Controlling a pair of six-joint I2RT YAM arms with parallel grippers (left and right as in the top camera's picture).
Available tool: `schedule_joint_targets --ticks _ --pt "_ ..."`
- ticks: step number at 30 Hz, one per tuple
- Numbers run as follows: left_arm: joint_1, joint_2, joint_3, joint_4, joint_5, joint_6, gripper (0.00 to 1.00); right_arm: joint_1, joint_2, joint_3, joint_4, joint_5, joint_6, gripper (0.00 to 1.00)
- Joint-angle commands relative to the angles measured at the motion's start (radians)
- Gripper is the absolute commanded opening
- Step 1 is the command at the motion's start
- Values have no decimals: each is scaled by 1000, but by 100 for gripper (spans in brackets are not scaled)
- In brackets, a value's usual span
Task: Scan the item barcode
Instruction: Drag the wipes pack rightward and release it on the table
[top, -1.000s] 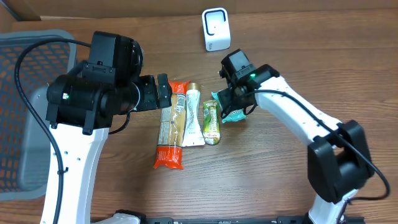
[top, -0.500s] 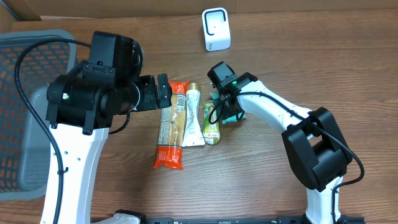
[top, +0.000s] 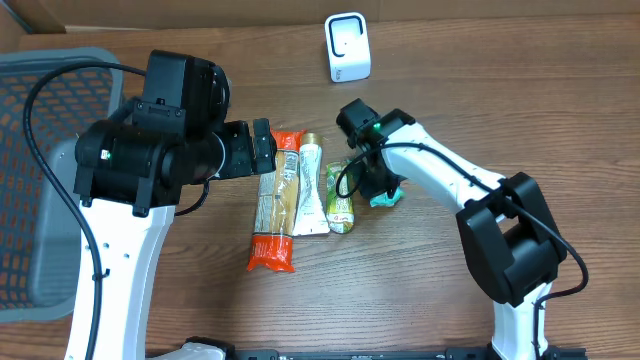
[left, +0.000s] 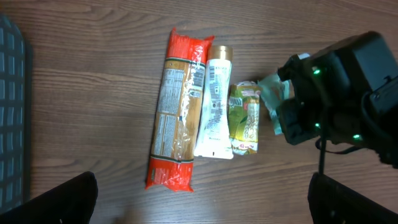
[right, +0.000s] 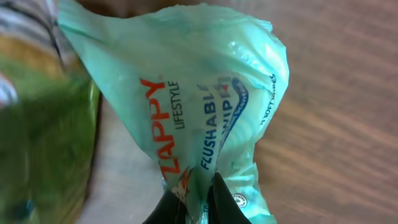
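Observation:
A teal flushable-wipes packet (right: 186, 93) fills the right wrist view, and my right gripper (right: 198, 202) is shut on its lower edge, the film pinched between both fingertips. From overhead the packet (top: 387, 197) pokes out just beneath the right gripper (top: 370, 178), beside a green packet (top: 341, 197). The white barcode scanner (top: 347, 47) stands at the back of the table. My left gripper (left: 202, 208) hangs open above the row of items, holding nothing.
A red-ended pasta pack (top: 275, 205) and a white tube (top: 312, 190) lie side by side left of the green packet. A grey mesh basket (top: 40, 180) sits at the table's left edge. Bare wood lies between the items and the scanner.
My right gripper came down to the wipes packet and closed on it; the packet now sits slightly lower and to the right. The left arm has not moved.

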Motion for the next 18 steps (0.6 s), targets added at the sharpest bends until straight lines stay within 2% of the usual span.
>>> schedule_joint_targets --ticks 1,6,9,14,18 --pt "-2 5 15 3 -3 23 100 -46 -72 46 -17 -304 -57 4" --pt "-2 6 15 3 -3 23 100 -161 -168 35 -20 -788 -170 4" --pt "-2 6 15 3 -3 23 100 -248 -165 -38 -16 -1090 -295 4" --pt "-2 6 15 3 -3 23 100 -350 -151 -280 146 -1308 -316 4" --pt "-2 6 15 3 -3 23 100 -420 -150 -417 246 -1291 -290 4"
